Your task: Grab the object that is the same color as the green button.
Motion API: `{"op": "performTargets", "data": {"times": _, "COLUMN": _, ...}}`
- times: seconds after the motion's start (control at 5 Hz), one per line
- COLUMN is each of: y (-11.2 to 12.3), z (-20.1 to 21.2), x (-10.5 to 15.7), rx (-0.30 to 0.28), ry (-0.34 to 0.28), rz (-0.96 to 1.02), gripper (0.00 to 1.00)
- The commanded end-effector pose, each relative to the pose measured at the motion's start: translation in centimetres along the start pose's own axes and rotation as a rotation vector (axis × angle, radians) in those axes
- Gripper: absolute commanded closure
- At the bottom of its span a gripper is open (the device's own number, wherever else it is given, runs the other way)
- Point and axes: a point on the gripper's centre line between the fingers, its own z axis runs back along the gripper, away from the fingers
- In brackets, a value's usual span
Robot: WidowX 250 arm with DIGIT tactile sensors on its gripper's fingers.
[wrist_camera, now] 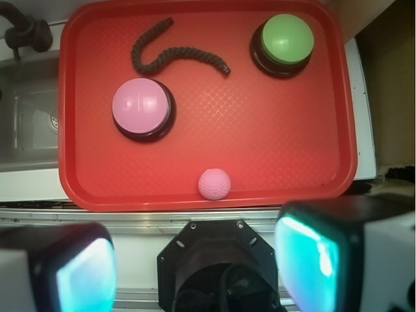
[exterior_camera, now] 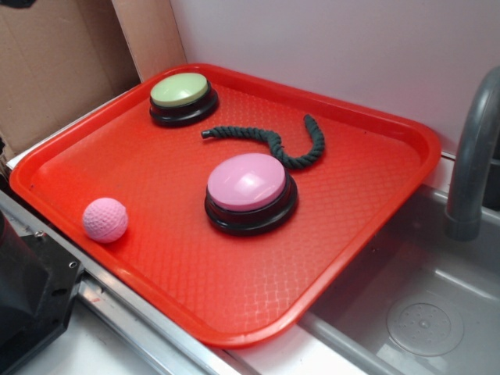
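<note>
A dark green twisted rope lies curved on the red tray, between the two buttons; in the wrist view the rope is at the tray's far left part. The green button with a pale green dome on a black base stands at the tray's back left corner, and in the wrist view the green button is top right. My gripper is open and empty, high above the near side of the tray, over the robot's base. The gripper does not show in the exterior view.
A larger pink-domed button stands mid-tray. A pink dimpled ball rests near the tray's front left rim. A grey sink with a grey faucet lies to the right. Cardboard stands behind the tray.
</note>
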Motion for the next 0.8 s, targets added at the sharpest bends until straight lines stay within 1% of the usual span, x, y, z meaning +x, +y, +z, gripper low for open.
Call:
{"op": "performTargets", "data": {"times": 0.0, "y": 0.0, "z": 0.0, "x": 0.0, "rx": 0.0, "ry": 0.0, "rz": 0.0, "gripper": 0.0}}
{"op": "performTargets", "data": {"times": 0.2, "y": -0.3, "z": -1.0, "x": 1.6, "rx": -0.045, "ry": 0.015, "rz": 0.128, "gripper": 0.0}}
{"op": "performTargets", "data": {"times": 0.4, "y": -0.2, "z": -2.1, "x": 3.4, "rx": -0.047, "ry": 0.018, "rz": 0.275, "gripper": 0.0}}
{"op": "performTargets", "data": {"times": 0.6, "y": 0.3, "z": -3.5, "x": 5.3, "rx": -0.031, "ry": -0.003, "rz": 0.459, "gripper": 0.0}}
